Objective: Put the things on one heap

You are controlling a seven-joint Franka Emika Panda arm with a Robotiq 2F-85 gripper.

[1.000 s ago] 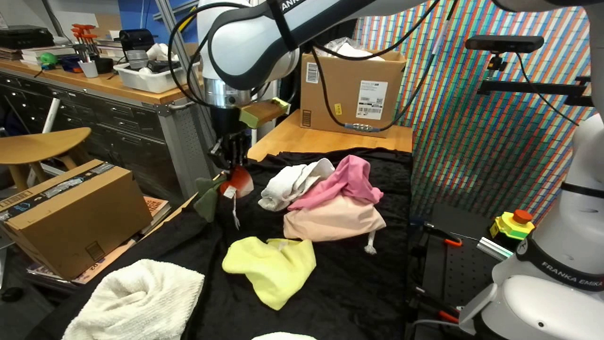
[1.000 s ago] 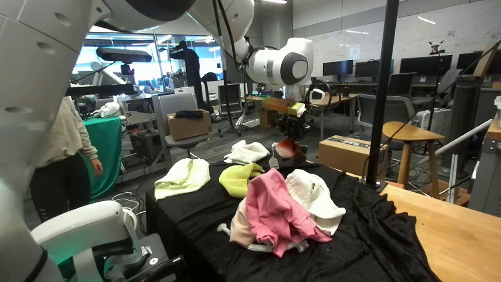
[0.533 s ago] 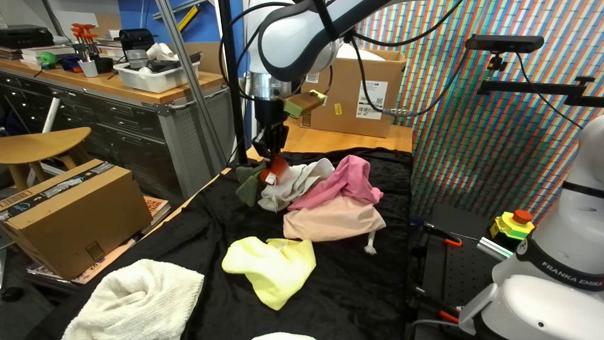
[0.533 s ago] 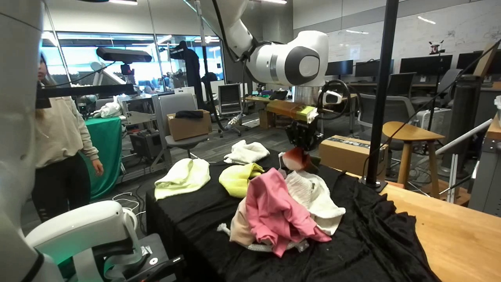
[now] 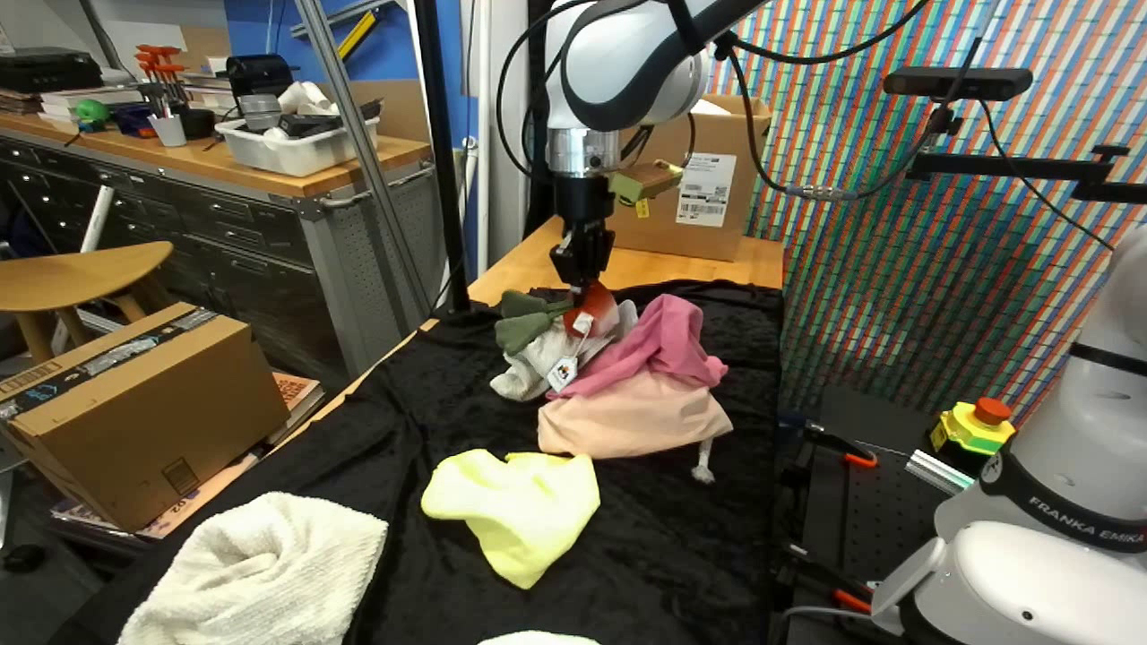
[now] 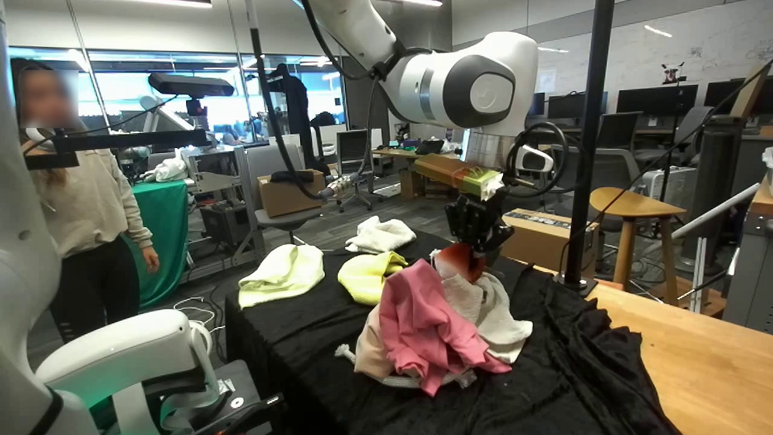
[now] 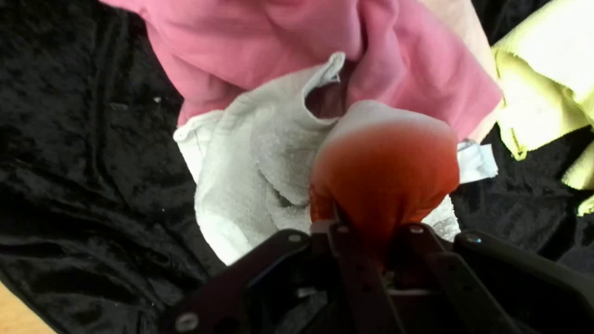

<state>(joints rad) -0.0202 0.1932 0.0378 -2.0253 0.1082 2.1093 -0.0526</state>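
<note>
My gripper [image 5: 581, 288] is shut on the small red-green item [image 6: 460, 261], whose red and white part bulges out beyond the fingers in the wrist view. Its green leaves and white tag hang over the white cloth [image 5: 529, 374]; contact cannot be told. That cloth forms the heap with a pink cloth [image 5: 659, 351] and a pale peach piece [image 5: 632, 417]. A white rope [image 6: 400, 382] pokes out beneath. Apart from the heap lie a yellow-green cloth [image 5: 520, 512], a white towel [image 5: 269, 569] and a cream cloth [image 6: 282, 275].
Black fabric [image 5: 681, 537] covers the table. A cardboard box [image 5: 672, 219] stands at its back end, and another box [image 5: 148, 421] sits beside the long edge. A black pole [image 6: 589, 145] rises near the table's edge. A person [image 6: 90, 205] stands in the background.
The gripper has carried the red-green item sideways, from beside the heap to above its white cloth. The cloths have stayed where they were.
</note>
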